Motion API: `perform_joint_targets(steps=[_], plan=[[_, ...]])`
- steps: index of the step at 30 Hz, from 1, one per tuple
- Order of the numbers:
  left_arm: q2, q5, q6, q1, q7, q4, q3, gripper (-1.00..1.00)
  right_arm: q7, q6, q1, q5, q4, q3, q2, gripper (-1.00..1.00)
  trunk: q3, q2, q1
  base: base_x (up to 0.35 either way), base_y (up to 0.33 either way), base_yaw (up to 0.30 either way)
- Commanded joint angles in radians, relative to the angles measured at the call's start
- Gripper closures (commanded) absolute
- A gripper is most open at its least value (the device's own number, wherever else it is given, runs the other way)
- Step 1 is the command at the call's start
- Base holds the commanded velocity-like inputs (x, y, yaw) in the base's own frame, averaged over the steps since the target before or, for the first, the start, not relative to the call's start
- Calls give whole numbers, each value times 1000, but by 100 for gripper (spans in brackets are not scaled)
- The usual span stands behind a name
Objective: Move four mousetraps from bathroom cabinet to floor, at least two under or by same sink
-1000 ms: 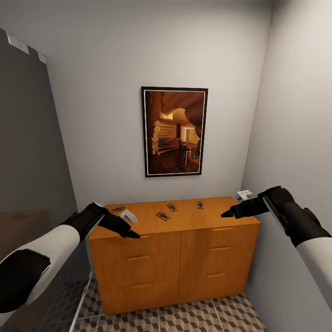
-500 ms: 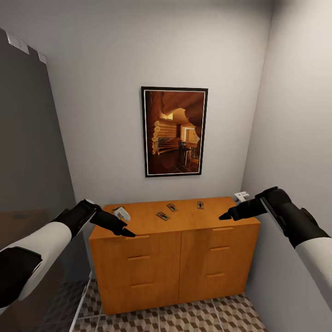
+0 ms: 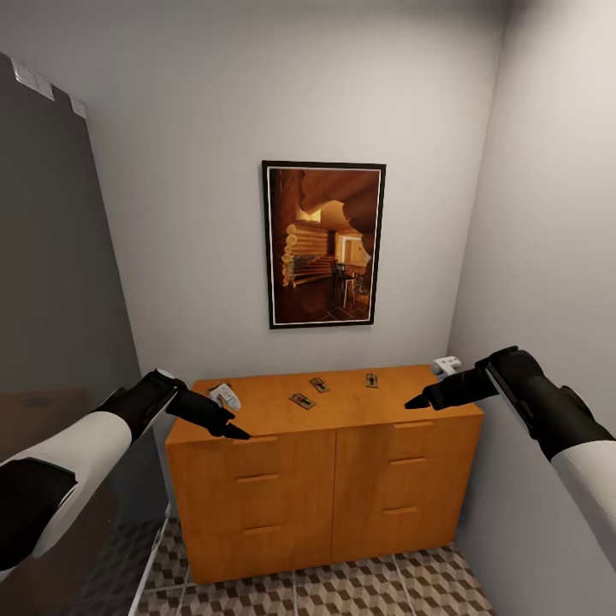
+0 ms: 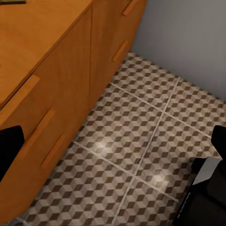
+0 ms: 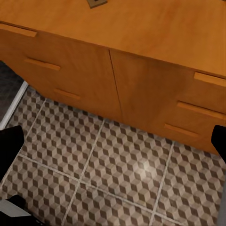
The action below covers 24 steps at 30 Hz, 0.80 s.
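Observation:
The orange-brown cabinet (image 3: 325,462) stands against the back wall on the cube-patterned bathroom floor (image 3: 342,590). Three mousetraps lie on its top: one (image 3: 301,400) near the middle, one (image 3: 319,384) behind it and one (image 3: 371,380) further right. My left gripper (image 3: 233,431) hovers over the cabinet's front left corner, and my right gripper (image 3: 414,399) over its front right part. Both are open and empty; their fingers (image 4: 9,150) (image 5: 9,146) stand wide apart at the wrist views' edges. A mousetrap (image 5: 96,2) also shows on the cabinet (image 5: 141,33). The sink is out of view.
A framed picture (image 3: 323,244) hangs above the cabinet. A dark grey panel (image 3: 51,299) closes the left side and a pale wall (image 3: 556,257) the right, so the alcove is narrow. Tiled floor (image 4: 141,136) runs along the cabinet's front.
My left gripper has drifted a little to the left along the cabinet's front edge. The right gripper has edged slightly left. The mousetraps have not moved.

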Motion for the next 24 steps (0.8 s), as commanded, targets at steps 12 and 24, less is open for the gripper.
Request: perform_joint_targets(steps=[12,24], plan=[[-1,-6,10,0,105,-3,4,-100,16,2,-1,8,-3,2,-24,-100,-1,-1,0,57,35,0],[-3,-7,18,0,133,-4,4,-100,17,2,-1,8,-6,2,-27,-100,-1,-1,0,256,173,0]])
